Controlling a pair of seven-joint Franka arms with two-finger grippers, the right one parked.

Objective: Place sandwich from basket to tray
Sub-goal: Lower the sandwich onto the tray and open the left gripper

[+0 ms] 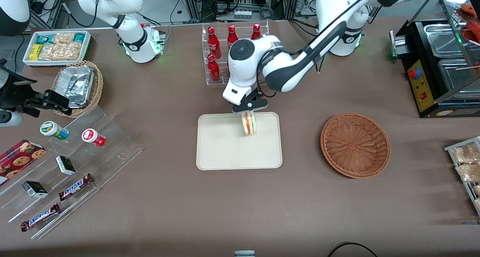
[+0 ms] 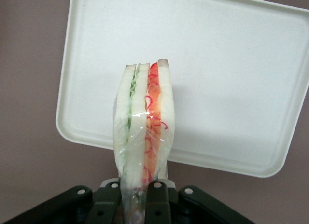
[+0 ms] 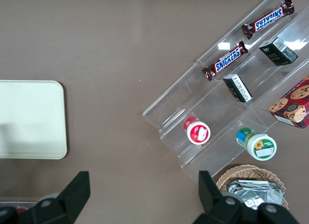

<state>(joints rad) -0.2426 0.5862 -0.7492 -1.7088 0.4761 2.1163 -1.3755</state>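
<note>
Over the tray's (image 1: pixel 225 152) edge farthest from the front camera, toward the corner at the working arm's end, the gripper (image 1: pixel 248 114) hangs with its black fingers (image 2: pixel 157 197) closed on the sandwich (image 1: pixel 249 123). Sandwich: wedge of pale white bread in clear, crinkled film; green shreds in one layer, red-orange strips in the other, seen edge-on. It hangs point down from the fingers above the tray surface; whether its tip touches the tray cannot be told.

Tray: smooth, matt cream, rectangular, rounded corners, low raised rim. Nothing else on it.

Basket (image 1: pixel 355 145): round, shallow, reddish-brown wicker, tight radial weave, on the brown tabletop (image 1: pixel 168 212) beside the tray toward the working arm's end, apart from it.

Clear rack (image 1: pixel 210 71) with red bottles (image 1: pixel 214 43), white script on them, unreadable, stands farther from the front camera than the tray.

Toward the parked arm's end: stepped clear acrylic stand (image 1: pixel 112 137) carrying two bars (image 3: pixel 227 61) marked "SNICKERS", small dark boxes (image 1: pixel 65 164), a red-lidded cup (image 1: pixel 93 137), a green-labelled cup (image 1: pixel 54 130). Tan wicker basket (image 1: pixel 96 85) with crumpled foil containers (image 1: pixel 77 85) nearby.
</note>
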